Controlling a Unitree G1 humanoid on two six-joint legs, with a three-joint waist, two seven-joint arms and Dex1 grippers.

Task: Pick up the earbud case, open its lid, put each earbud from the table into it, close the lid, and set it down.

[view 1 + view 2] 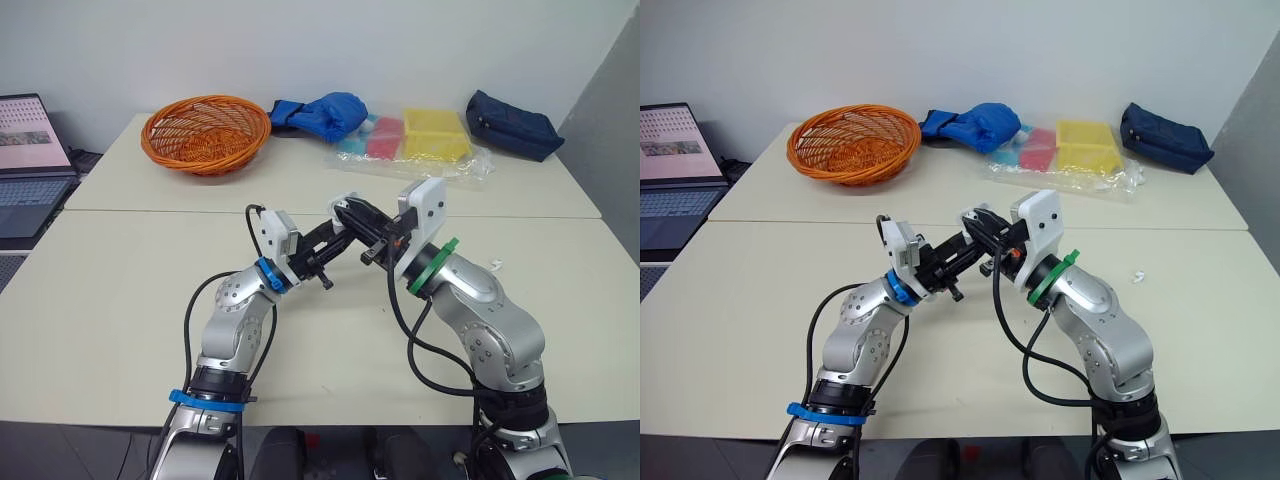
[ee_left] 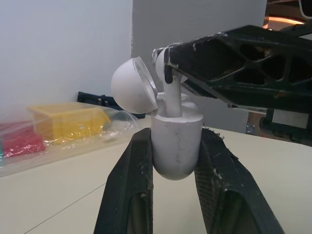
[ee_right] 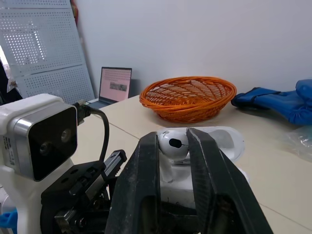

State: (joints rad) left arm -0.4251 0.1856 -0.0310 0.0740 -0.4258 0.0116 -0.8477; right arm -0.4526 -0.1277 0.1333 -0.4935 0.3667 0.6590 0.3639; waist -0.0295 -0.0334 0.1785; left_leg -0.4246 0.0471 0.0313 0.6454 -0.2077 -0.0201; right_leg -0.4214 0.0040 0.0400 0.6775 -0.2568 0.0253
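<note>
My left gripper [image 2: 176,139] is shut on the white earbud case [image 2: 176,146] and holds it upright above the middle of the table. The case's round lid [image 2: 131,85] is tipped open. My right gripper [image 3: 174,136] meets it from the right and is shut on a white earbud [image 3: 174,143]. The earbud's stem [image 2: 170,100] stands in the case's mouth. From the head, both grippers touch tips over the table at the case [image 1: 345,203]. A small white piece, seemingly another earbud [image 1: 495,264], lies on the table to the right.
An orange basket [image 1: 206,132] stands at the back left, with a blue cloth item [image 1: 325,112] beside it. A clear bag of coloured boxes [image 1: 420,140] and a dark blue pouch [image 1: 512,124] lie at the back right. A laptop [image 1: 25,160] sits far left.
</note>
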